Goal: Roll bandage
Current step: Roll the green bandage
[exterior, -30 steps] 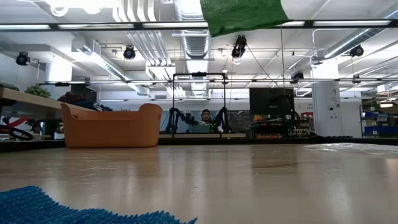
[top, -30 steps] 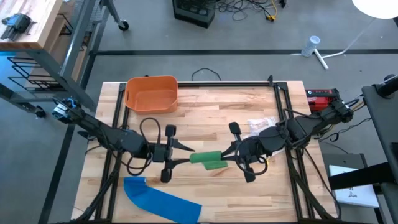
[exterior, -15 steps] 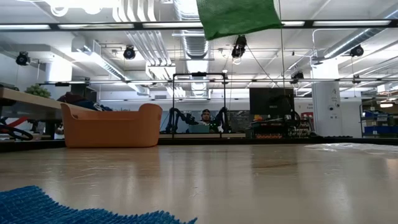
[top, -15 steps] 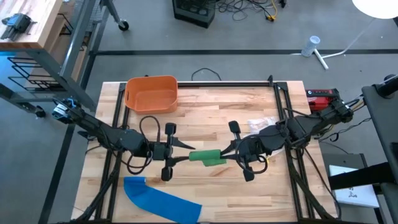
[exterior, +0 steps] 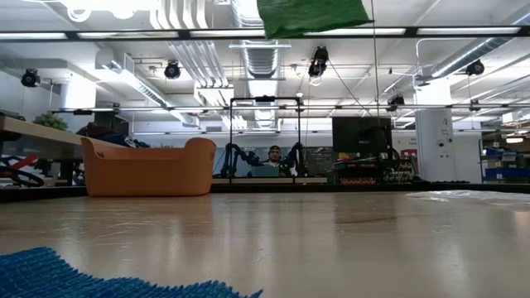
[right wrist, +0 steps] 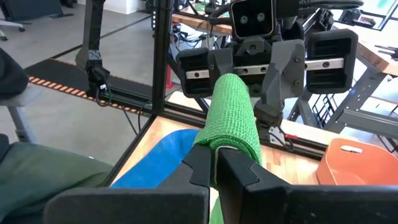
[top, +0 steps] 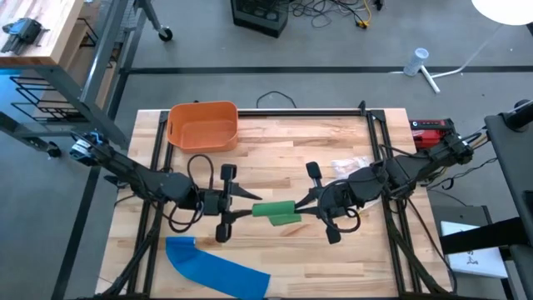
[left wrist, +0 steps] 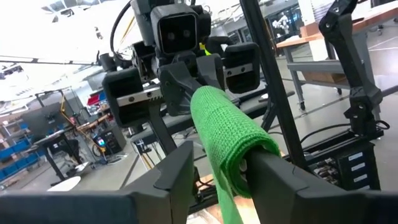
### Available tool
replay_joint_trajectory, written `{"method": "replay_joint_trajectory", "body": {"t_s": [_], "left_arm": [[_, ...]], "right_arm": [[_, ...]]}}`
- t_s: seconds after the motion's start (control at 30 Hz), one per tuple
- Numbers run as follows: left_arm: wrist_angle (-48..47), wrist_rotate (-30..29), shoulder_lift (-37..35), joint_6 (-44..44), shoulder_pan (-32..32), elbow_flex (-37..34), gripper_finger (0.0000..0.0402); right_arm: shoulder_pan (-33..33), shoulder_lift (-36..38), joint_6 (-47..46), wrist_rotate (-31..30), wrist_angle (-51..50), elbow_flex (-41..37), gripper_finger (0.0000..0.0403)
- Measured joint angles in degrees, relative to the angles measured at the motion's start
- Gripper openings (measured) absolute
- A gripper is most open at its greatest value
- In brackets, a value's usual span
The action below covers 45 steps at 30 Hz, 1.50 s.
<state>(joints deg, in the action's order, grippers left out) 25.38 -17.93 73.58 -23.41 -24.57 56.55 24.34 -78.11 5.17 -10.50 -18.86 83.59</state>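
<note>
green bandage point(top: 276, 212) held above table, right hand point(top: 305, 208) pinched on it, left hand point(top: 247, 210) open at other end

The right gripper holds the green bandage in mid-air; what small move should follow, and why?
Probably another wrapping turn: the green knitted bandage hangs above the wooden table, pinched by the shut right gripper, with the left gripper open at its other end. A loose flap hangs below, so rolling looks unfinished.
</note>
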Motion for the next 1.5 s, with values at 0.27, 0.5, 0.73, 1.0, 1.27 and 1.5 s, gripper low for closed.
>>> {"method": "replay_joint_trajectory", "body": {"t_s": [0.27, 0.5, 0.73, 1.0, 1.27, 1.5], "left_arm": [[2.6, 0.4, 2.9, -3.3, 0.5, 0.0, 0.0153], [5.1, 0.3, 2.9, -3.6, 0.5, 0.0, 0.0139], [5.3, -0.2, 2.5, -3.3, 0.5, 0.0, 0.0026], [1.7, -2.5, -0.4, -2.4, -0.2, 0.0, 0.0006], [-0.3, -3.6, -4.3, 0.5, -0.8, 0.1, 0.0003], [-3.2, -3.6, -6.6, 4.1, -1.7, 0.1, 0.0003]], "right_arm": [[0.0, 0.0, -0.1, 0.4, -0.6, 0.0, 0.0002], [0.0, 0.1, -0.2, 0.1, -0.3, -0.1, 0.0002], [-0.1, 0.1, -2.6, -0.1, -1.1, -0.1, 0.0009], [0.3, 0.0, -5.4, -0.5, -4.3, 0.2, 0.0087], [2.0, 1.4, -4.9, -1.3, -10.1, 3.8, 0.0161], [5.1, 1.0, -3.5, -14.3, -9.0, -1.2, 0.0161]]}}
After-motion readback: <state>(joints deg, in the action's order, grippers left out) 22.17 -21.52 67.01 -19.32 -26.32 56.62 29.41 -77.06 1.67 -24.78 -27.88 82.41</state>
